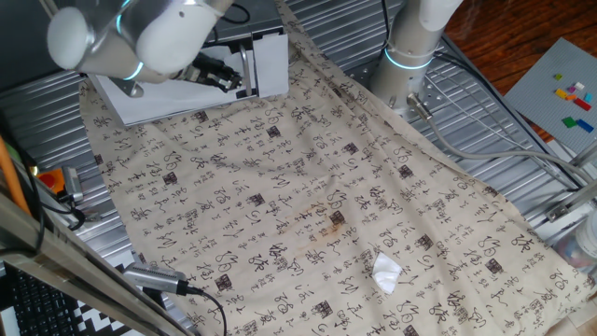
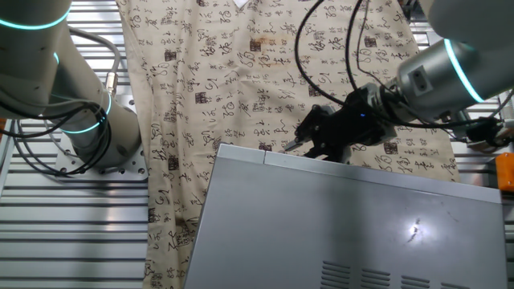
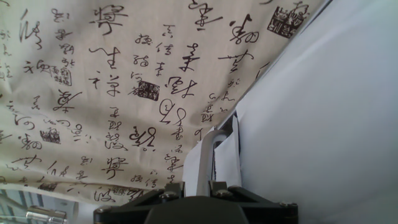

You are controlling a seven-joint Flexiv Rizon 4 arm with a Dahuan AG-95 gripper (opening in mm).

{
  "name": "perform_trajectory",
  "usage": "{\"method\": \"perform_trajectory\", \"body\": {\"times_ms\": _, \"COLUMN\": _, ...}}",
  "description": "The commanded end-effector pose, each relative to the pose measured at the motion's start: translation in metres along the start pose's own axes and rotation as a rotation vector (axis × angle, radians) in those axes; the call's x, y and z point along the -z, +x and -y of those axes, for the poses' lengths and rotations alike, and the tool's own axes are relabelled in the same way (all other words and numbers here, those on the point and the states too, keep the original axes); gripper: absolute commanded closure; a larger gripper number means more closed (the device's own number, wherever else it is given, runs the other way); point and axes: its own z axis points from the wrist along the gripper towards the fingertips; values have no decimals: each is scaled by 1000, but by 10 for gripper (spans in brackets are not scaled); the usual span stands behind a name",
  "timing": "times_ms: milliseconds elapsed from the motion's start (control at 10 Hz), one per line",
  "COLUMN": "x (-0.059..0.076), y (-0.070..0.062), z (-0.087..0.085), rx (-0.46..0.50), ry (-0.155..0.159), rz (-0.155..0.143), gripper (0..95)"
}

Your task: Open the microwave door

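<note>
The microwave [image 2: 345, 229] is a big light-grey box at the near edge of the other fixed view; in one fixed view it stands at the far left [image 1: 270, 61], half hidden behind my arm. Its white microwave door [image 1: 159, 103] faces the cloth and fills the right of the hand view [image 3: 323, 112]. My gripper [image 1: 238, 82] [image 2: 295, 143] [image 3: 217, 138] is at the front edge of the microwave near one corner. Its fingers [image 3: 204, 163] lie close together along the edge of the white panel, with the door's grey bar handle between them. I cannot tell how far the door stands from the box.
A beige cloth [image 1: 308, 187] printed with black characters covers the ribbed metal table [image 1: 504, 140]. A crumpled white scrap [image 1: 387, 271] lies near its front. The arm's base [image 1: 410, 56] [image 2: 88, 120] stands beside the cloth, with cables around it. A grey plate with coloured bricks [image 1: 560, 93] lies at the far right.
</note>
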Motion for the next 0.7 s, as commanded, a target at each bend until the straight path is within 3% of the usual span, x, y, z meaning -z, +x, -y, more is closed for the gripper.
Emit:
{"method": "perform_trajectory", "body": {"times_ms": 100, "x": -1, "y": 0, "z": 1, "rx": 4, "ry": -5, "rz": -5, "gripper": 760}}
{"method": "perform_trajectory", "body": {"times_ms": 700, "x": -3, "y": 0, "z": 1, "rx": -16, "ry": -29, "rz": -10, "gripper": 760}}
